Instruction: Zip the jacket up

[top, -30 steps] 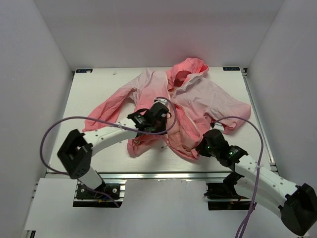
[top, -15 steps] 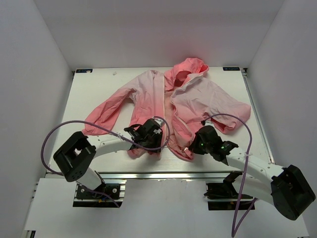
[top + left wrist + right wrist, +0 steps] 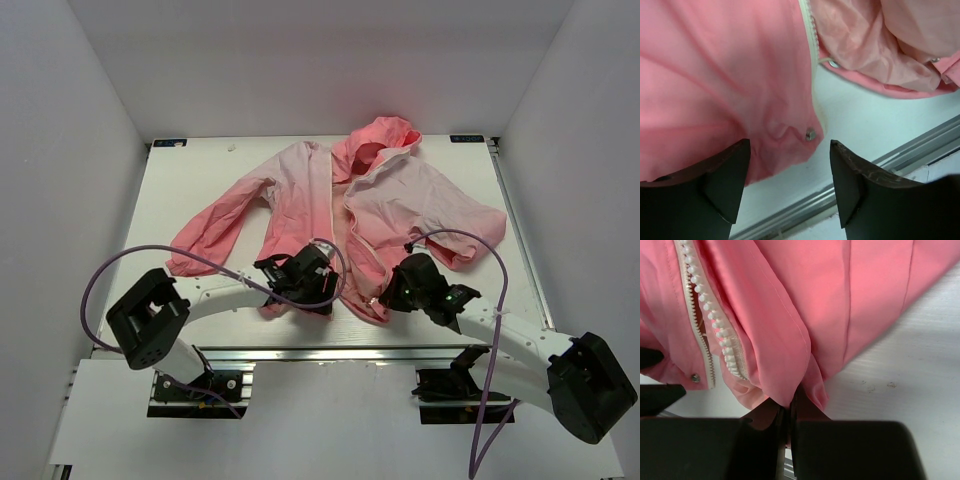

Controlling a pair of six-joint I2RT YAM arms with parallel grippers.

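Note:
The jacket [image 3: 300,190] lies spread on the white table, hood at the back, its front open with the two panels side by side. My left gripper [image 3: 312,290] hovers over the left panel's lower corner; in the left wrist view the gripper [image 3: 790,145] is open, nothing between its fingers, with the jacket's hem [image 3: 715,75] and a metal snap [image 3: 810,133] lying just beyond them. My right gripper [image 3: 386,297] is at the right panel's hem. In the right wrist view this gripper [image 3: 788,412] is shut on a fold of the jacket [image 3: 815,300], next to the white zipper teeth [image 3: 710,315].
The table's near edge with its metal rail [image 3: 840,185] runs just beyond the hem. White walls close in the table [image 3: 200,180] on three sides. Purple cables [image 3: 110,265] loop over both arms.
The left arm drew the jacket's lower front toward the near edge and laid it flatter. The left gripper then opened and let go of the left panel's hem. The right gripper stayed shut.

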